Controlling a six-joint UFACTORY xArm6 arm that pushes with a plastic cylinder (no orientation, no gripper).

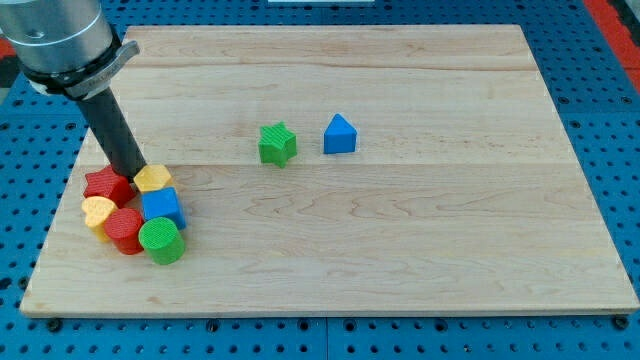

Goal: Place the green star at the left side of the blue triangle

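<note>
Camera view, wooden board [420, 260]: your rod comes down near the left edge, and my tip [133, 172] sits in the cluster of blocks toward the bottom-left corner, between the red star [106, 186] and the yellow block [153, 179]; there is no hand on this rig, only the bare rod, so nothing is spread or pinching. Around it lie a blue cube [162, 206], a red cylinder [125, 230], a green cylinder [161, 241] and a second yellow block [98, 212]. The green star [278, 143] rests near the middle of the board, toward the top edge, just beside the blue triangle [340, 134] and already on the side facing the left edge, a small gap between them. By that reading the placement looks met or nearly so. Your risks: drag the rod out carelessly and the cluster scatters toward the centre; push the star further from the left-edge side and it butts the triangle, shoving both away.
</note>
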